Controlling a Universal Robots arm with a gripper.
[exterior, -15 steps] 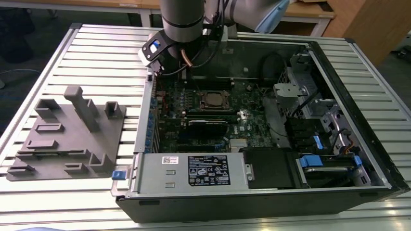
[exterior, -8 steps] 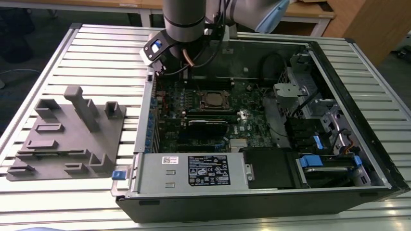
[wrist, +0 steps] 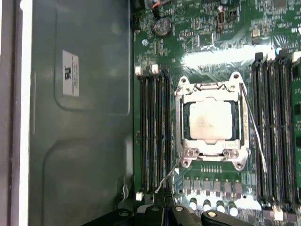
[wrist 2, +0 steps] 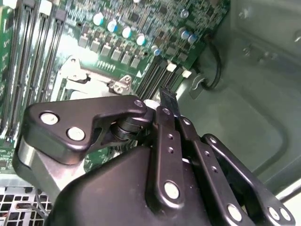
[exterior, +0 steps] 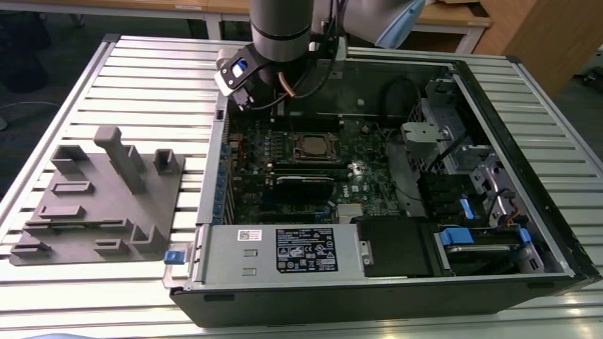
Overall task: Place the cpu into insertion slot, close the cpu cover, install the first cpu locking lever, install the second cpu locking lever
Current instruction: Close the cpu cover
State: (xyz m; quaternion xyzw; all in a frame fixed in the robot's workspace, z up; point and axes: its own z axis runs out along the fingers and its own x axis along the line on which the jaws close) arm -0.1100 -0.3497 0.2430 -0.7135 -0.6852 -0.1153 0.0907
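The cpu (wrist: pixel 209 121) lies flat in the insertion slot (wrist: pixel 188 123), its silver-grey top showing through the cut-out of the cpu cover (wrist: pixel 210 87), which is down over it. One thin wire lever (wrist: pixel 255 134) slants along one side of the socket. Another wire lever (wrist: pixel 167 179) pokes out from the socket's corner toward my fingers. In both wrist views my gripper (wrist: pixel 164 209) is shut with nothing in it, a short way off the socket beside the memory slots (wrist: pixel 154 136). The socket (exterior: pixel 315 147) sits mid-board in the exterior view, with my arm's wrist (exterior: pixel 273 53) above the case's back.
The open computer case (exterior: pixel 527 141) lies on a slatted metal table (exterior: pixel 141 78). A power supply (exterior: pixel 273 247) fills its front. Drive bays with blue tabs (exterior: pixel 467 236) are at the exterior view's right. A grey parts fixture (exterior: pixel 99 201) sits at the exterior view's left.
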